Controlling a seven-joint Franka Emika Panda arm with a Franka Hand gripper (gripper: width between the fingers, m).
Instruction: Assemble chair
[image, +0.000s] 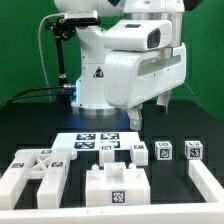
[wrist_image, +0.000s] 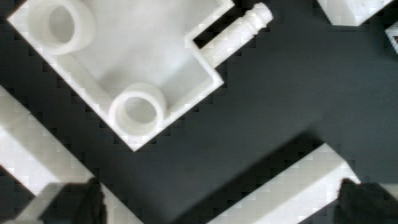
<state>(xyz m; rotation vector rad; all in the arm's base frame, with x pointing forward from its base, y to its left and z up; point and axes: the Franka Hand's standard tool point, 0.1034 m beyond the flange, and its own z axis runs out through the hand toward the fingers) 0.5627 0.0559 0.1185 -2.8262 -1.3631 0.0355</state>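
Observation:
The chair is in loose matte-white parts on the black table. In the exterior view an X-braced part (image: 35, 170) lies front left, a chunky tagged block (image: 115, 186) front centre, and another part (image: 210, 180) at the right edge. My gripper (image: 150, 112) hangs above the table behind them, open and empty. In the wrist view a flat slab (wrist_image: 116, 60) with two round sockets and a short peg (wrist_image: 240, 25) lies ahead of the gripper (wrist_image: 221, 202). One dark finger (wrist_image: 71, 205) shows at each lower corner, wide apart. A white bar (wrist_image: 294, 180) runs slantwise under them, not gripped.
The marker board (image: 100, 143) lies flat under the arm. Two small tagged cubes (image: 162, 152) (image: 192, 150) stand on the exterior view's right, and two more tagged pieces are beside the board. The robot base (image: 95, 70) fills the back.

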